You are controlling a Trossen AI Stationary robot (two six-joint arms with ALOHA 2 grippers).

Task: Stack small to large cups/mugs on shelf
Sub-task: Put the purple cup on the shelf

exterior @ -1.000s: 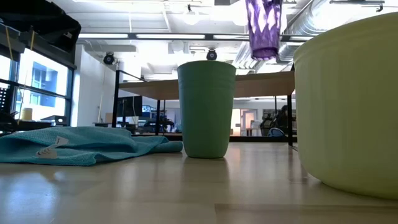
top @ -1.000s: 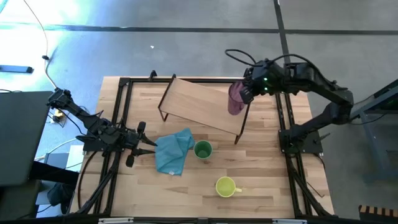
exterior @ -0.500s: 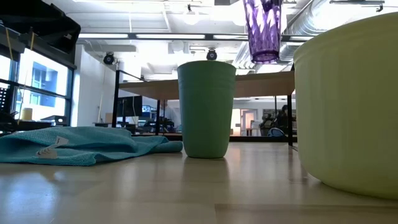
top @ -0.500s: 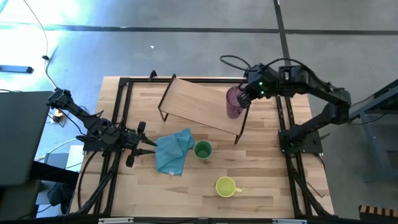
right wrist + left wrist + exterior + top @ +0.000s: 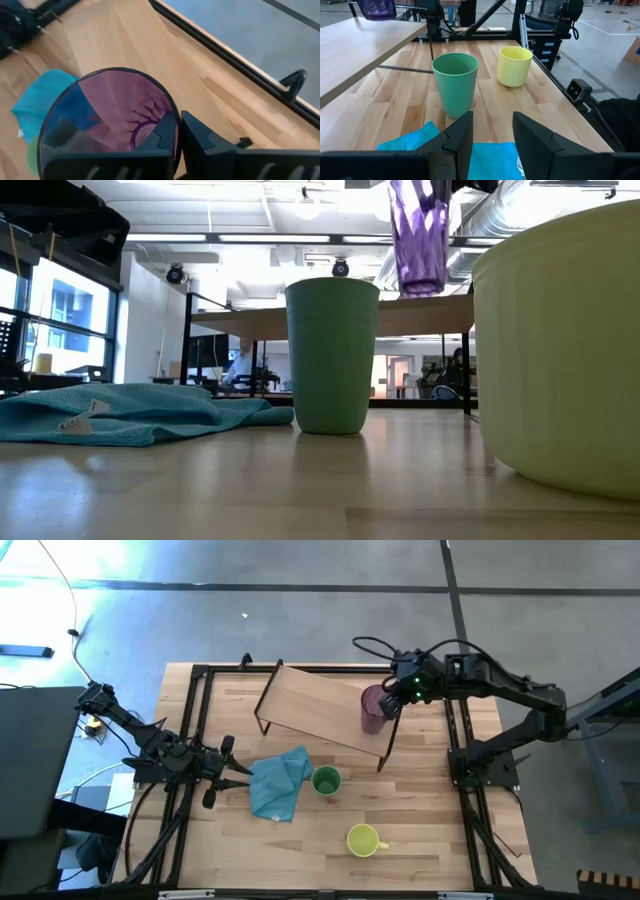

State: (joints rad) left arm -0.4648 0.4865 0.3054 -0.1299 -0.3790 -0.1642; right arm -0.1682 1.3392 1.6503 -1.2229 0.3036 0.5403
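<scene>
The translucent purple tumbler hangs over the right end of the light-wood shelf, its bottom a little above the board. My right gripper is shut on it. The green cup stands upright on the tabletop in front of the shelf. The yellow mug stands on the tabletop nearer the front edge. My left gripper is open at the left edge of the blue cloth and points toward the green cup. My right gripper holds the tumbler by its rim, on the side toward the table's right. One finger is inside the tumbler and one outside. The fingers come from above, slanting in from the right. The tumbler hangs nearly upright, mouth up, clear of the shelf.
The light blue cloth lies crumpled on the tabletop between my left gripper and the green cup. The shelf stands on thin dark legs at the table's far middle. A black frame runs along the table's edges. People show in the room beyond.
My right gripper has gone a little toward the table's left edge and down, carrying the purple tumbler. The tumbler now hangs lower, closer to the shelf's top, and tips slightly.
</scene>
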